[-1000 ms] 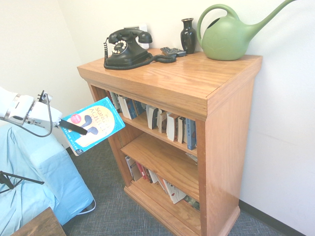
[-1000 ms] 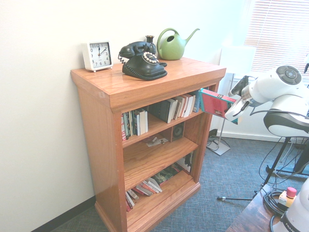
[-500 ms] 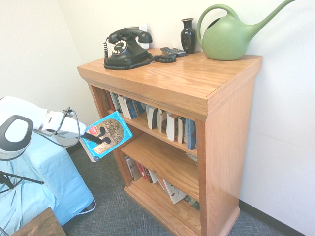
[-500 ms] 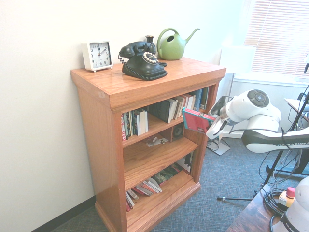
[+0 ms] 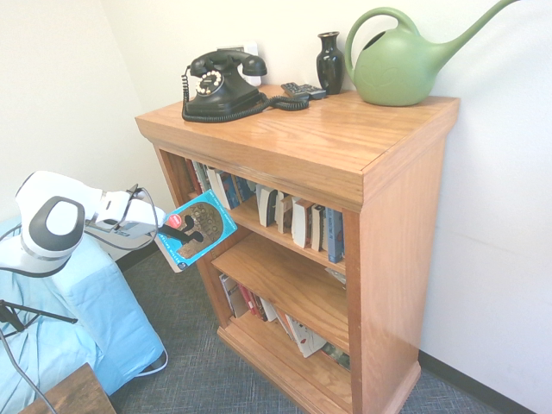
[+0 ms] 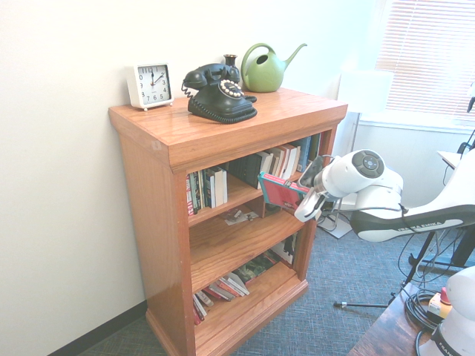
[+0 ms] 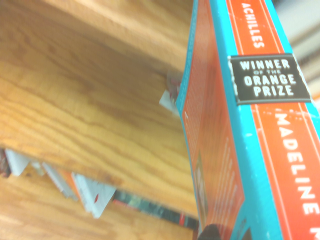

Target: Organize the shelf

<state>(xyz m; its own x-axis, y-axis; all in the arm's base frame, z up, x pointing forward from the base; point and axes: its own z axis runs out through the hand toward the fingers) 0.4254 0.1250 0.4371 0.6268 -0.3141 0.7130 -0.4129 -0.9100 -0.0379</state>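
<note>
The shelf is an orange-brown wooden bookcase with a thick flat top and three tiers. My gripper is shut on a turquoise paperback with an orange back, held tilted in front of the top tier. In the wrist view the paperback fills the right side, spine reading "Winner of the Orange Prize", with the middle board just behind it. The top tier carries a row of upright books.
On top stand a black rotary phone, a dark vase, a green watering can and a white clock. The bottom tier has leaning books. A blue-covered sofa sits left of the bookcase.
The arm has come down and in toward the bookcase, carrying the paperback from beside the top tier to its front. The grip has stayed shut.
</note>
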